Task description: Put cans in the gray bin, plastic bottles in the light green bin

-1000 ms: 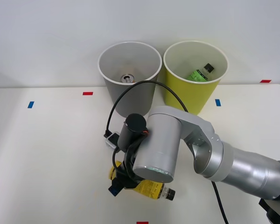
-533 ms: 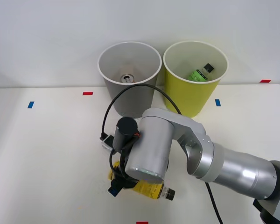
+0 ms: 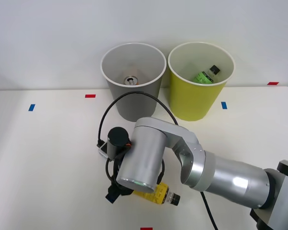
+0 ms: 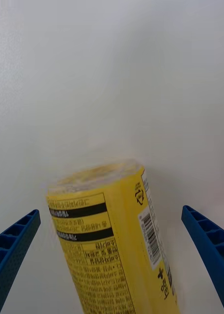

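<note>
white table (image 3: 48, 158); red tape marks (image 3: 90, 96), blue tape marks (image 3: 31, 107) on it; pale wall (image 3: 48, 38) behind

Yellow-wrapped bottle (image 3: 156, 195) lies on table; can (image 3: 130, 80) in gray bin (image 3: 133, 103).

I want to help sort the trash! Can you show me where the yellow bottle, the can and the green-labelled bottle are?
yellow-wrapped bottle (image 4: 112, 245): right wrist view, on its printed wrap.
can (image 3: 130, 80): front view, on its silver top, inside the gray bin.
green-labelled bottle (image 3: 203, 75): front view, on its label, inside the light green bin.
</note>
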Controlling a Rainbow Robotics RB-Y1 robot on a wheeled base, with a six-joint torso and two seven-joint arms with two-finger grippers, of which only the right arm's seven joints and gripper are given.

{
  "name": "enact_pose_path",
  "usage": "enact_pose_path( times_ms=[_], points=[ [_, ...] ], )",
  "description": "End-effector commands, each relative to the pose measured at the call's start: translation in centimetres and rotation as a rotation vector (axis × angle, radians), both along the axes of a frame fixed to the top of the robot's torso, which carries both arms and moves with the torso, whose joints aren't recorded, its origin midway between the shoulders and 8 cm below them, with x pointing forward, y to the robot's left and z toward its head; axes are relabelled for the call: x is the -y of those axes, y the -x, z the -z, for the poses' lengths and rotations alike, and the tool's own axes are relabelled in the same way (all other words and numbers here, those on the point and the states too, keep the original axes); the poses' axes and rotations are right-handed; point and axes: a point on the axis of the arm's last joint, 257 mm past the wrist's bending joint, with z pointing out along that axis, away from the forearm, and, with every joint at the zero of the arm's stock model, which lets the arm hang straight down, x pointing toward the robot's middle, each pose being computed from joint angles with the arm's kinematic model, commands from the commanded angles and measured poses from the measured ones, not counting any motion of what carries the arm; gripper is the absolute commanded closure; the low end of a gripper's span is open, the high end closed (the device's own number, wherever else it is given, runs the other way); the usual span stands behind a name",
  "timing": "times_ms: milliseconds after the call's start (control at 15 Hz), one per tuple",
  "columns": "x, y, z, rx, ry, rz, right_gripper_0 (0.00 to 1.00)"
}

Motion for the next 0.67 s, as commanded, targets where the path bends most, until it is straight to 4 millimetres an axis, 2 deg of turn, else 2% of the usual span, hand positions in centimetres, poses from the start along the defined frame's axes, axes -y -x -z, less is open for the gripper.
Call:
enact_pose_path(
  times_ms=[67, 267, 467, 667],
  points=[
    [-0.8, -1.1, 0.6, 0.021, -0.011, 0.005, 0.0],
    [0.2, -0.9, 0.7, 0.016, 0.035, -0.015, 0.0],
    [1.0, 0.3, 0.0, 0.005, 0.09, -0.04, 0.0],
    [1.2, 0.8, -0.2, -0.003, 0.099, -0.05, 0.0]
  ],
)
